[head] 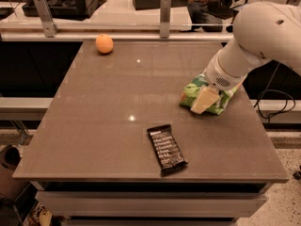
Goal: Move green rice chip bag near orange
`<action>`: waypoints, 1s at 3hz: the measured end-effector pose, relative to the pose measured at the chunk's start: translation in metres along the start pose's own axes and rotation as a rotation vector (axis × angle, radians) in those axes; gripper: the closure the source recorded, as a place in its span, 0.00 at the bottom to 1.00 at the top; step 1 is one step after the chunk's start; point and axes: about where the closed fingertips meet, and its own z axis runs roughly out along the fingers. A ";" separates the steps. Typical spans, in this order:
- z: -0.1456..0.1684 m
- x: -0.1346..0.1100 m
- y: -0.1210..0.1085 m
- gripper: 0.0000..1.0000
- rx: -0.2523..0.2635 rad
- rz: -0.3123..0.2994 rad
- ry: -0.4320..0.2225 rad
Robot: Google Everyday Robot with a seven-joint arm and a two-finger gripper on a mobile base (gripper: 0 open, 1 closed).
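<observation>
One orange [104, 44], one green bag [190, 94] under hand [205, 100]

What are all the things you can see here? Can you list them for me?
orange: one, orange, far left corner of the table
green rice chip bag: one, bright green, right side of the table, under the tool
black bar wrapper: one, black with white text, lying flat near the front edge
table: one, grey-brown, holds all three things
metal posts: two, grey, standing behind the table's back edge
cable: one, black, hanging to the right of the table
robot arm: one, white, reaching in from the right
tool: one, cream, down on the green bag
</observation>
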 end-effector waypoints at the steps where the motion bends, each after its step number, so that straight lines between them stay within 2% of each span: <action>1: 0.000 0.000 0.001 1.00 0.000 -0.001 0.000; 2: 0.000 0.000 0.001 1.00 0.000 -0.001 0.000; 3: -0.013 -0.008 -0.006 1.00 0.019 -0.023 0.010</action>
